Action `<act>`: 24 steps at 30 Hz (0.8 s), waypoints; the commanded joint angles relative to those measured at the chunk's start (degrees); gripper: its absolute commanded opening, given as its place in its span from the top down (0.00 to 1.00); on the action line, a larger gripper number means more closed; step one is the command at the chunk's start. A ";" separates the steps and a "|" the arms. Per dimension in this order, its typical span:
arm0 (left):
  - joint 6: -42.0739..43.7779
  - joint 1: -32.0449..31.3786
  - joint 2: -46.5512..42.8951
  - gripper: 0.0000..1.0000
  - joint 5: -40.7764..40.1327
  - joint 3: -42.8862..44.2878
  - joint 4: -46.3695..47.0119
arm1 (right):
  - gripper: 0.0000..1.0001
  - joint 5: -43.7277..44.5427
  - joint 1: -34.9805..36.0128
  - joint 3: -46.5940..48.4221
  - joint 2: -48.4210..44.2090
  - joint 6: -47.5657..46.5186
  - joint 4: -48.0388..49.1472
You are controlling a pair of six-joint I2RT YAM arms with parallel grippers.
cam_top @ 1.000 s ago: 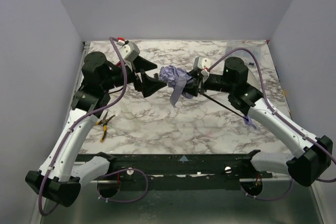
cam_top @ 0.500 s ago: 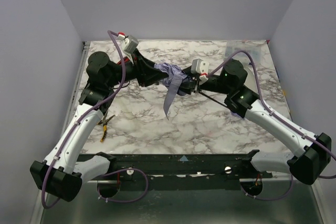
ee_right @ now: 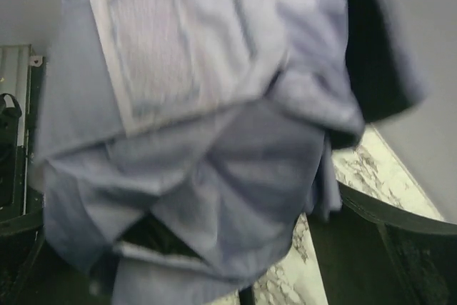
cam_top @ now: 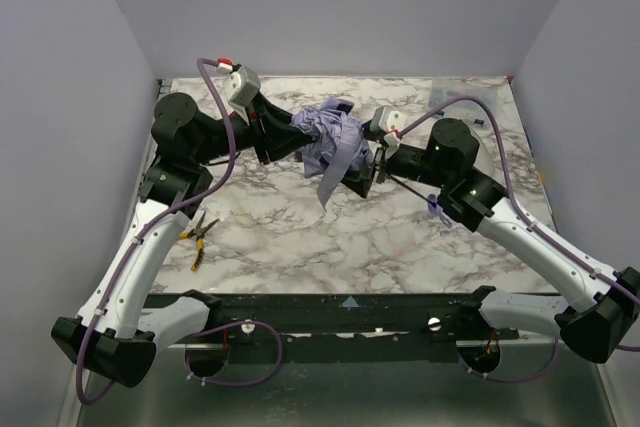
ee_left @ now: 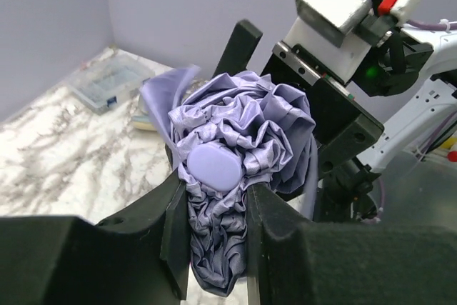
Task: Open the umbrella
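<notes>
**Bunched umbrella held up between two arms**

The umbrella [cam_top: 335, 139] is collapsed, a crumpled bundle of pale lavender cloth in loose pleats and folds. It is lifted off the tabletop [cam_top: 300, 237], above its far middle, between the two wrists. At the end facing the left wrist camera sits a smooth oval lavender cap [ee_left: 214, 168], with gathered cloth around it. A flat lavender strap [cam_top: 328, 185] hangs from the bundle towards the marble. Close up from the right wrist, the cloth fills nearly the whole blurred view, and a pale rectangular fastening patch [ee_right: 171, 48] shows on a strip of it, with dark lining at the edges.

The left jaws are clamped on the umbrella: their two black fingers [ee_left: 171, 233] press the cloth from either side just below the cap, and the folds bulge out above them.

The right jaws meet the bundle from the opposite side. One black finger [ee_left: 239, 41] stands up behind the cloth. The jaws do not pinch the cloth but stand apart around it.

The left arm [cam_top: 150, 247] and right arm [cam_top: 530, 237] both reach inward from the near corners. Yellow-handled pliers [cam_top: 198, 235] lie on the tabletop beside the left arm, well apart from the umbrella. A clear plastic box [ee_left: 107, 82] sits on the marble near the far wall.
</notes>
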 commanded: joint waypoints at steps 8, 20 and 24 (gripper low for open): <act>-11.72 6.47 0.65 1.00 5.60 6.76 9.15 | 0.12 5.23 0.18 -7.87 -6.58 0.06 -15.96; -15.72 10.56 1.88 1.00 0.85 4.89 7.49 | 1.00 -0.55 0.21 -4.62 -3.94 6.94 -15.88; -0.86 10.65 3.07 0.39 -5.85 8.38 -1.72 | 1.00 -2.96 0.22 -1.03 -1.15 14.36 -14.92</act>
